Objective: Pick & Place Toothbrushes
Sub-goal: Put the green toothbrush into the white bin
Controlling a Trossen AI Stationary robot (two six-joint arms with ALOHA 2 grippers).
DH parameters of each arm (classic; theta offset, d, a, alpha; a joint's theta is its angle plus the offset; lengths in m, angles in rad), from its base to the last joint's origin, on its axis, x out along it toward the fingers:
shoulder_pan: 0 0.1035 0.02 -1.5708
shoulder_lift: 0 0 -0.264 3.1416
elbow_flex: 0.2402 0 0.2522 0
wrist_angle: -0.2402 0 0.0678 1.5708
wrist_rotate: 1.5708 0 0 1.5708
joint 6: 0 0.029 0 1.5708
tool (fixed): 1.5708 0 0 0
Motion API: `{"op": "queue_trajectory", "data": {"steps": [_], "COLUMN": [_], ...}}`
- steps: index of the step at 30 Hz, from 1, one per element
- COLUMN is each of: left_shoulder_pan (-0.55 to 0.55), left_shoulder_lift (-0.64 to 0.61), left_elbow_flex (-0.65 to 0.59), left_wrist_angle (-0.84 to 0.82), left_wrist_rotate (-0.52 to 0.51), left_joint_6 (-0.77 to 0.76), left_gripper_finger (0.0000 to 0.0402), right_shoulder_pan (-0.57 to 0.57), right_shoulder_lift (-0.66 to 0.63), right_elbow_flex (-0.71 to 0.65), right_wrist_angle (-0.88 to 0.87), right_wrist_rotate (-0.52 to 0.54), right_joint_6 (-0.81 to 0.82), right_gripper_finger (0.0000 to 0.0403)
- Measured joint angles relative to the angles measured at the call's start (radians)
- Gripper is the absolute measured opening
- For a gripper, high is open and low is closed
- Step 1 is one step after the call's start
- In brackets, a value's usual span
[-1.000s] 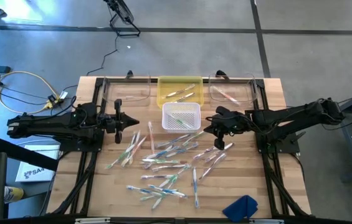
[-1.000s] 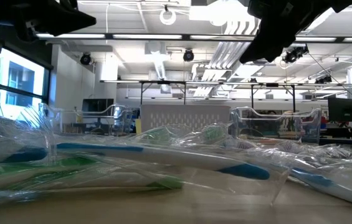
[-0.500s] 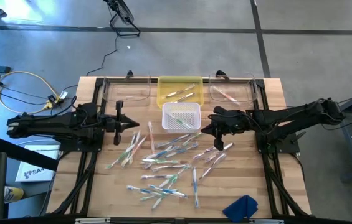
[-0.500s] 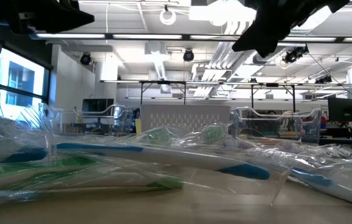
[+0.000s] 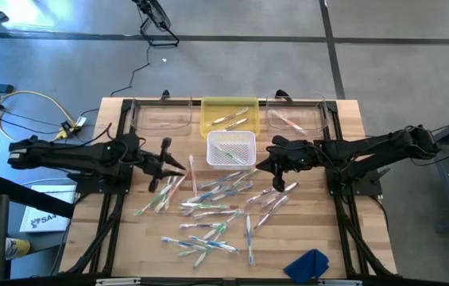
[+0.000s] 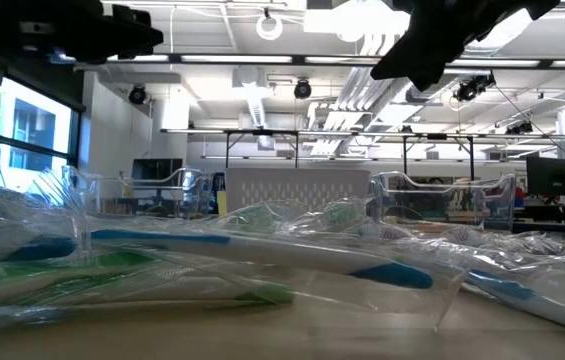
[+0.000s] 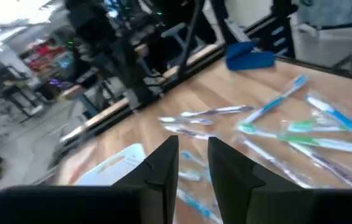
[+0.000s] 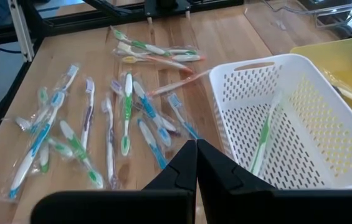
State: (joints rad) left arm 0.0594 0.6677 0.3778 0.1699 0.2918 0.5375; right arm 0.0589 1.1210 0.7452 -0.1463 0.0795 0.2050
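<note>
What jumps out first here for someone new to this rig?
The scatter of wrapped toothbrushes across the middle of the wooden table, with a white basket and a yellow tray behind them, the basket already holding one and the tray two. The left gripper reaches toward the pile's near edge, fingers slightly apart; the right gripper hangs shut beside the basket. A blue cloth lies at the front edge.

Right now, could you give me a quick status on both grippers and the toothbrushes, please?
Left gripper empty, jaws slightly apart, above the toothbrushes. Right gripper shut, empty, beside the white basket. Most brushes loose on the table. Nothing in the way.
</note>
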Motion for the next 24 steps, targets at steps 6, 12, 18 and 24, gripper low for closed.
{"op": "queue_trajectory", "data": {"steps": [6,12,18,24], "left_shoulder_pan": [-0.115,-0.223,-0.312,-0.322], "left_shoulder_lift": [0.100,0.203,0.345,0.482], "left_elbow_flex": [0.041,0.123,0.252,0.417], "left_wrist_angle": [-0.018,-0.161,-0.296,-0.434], "left_wrist_rotate": [-0.119,-0.261,-0.370,-0.376], "left_joint_6": [0.001,-0.030,-0.049,-0.099], "left_gripper_finger": [0.0062,0.0053,0.0044,0.0044], "right_shoulder_pan": [0.000,0.000,0.000,0.000], "right_shoulder_lift": [0.000,0.000,0.000,0.000], "right_elbow_flex": [0.000,0.000,0.000,0.000], "right_wrist_angle": [0.000,0.000,-0.002,-0.005], "right_wrist_rotate": [0.000,0.000,0.000,0.000], "right_joint_6": [0.000,0.000,0.000,0.000], "right_gripper_finger": [0.0002,0.0002,0.0002,0.0002]}}
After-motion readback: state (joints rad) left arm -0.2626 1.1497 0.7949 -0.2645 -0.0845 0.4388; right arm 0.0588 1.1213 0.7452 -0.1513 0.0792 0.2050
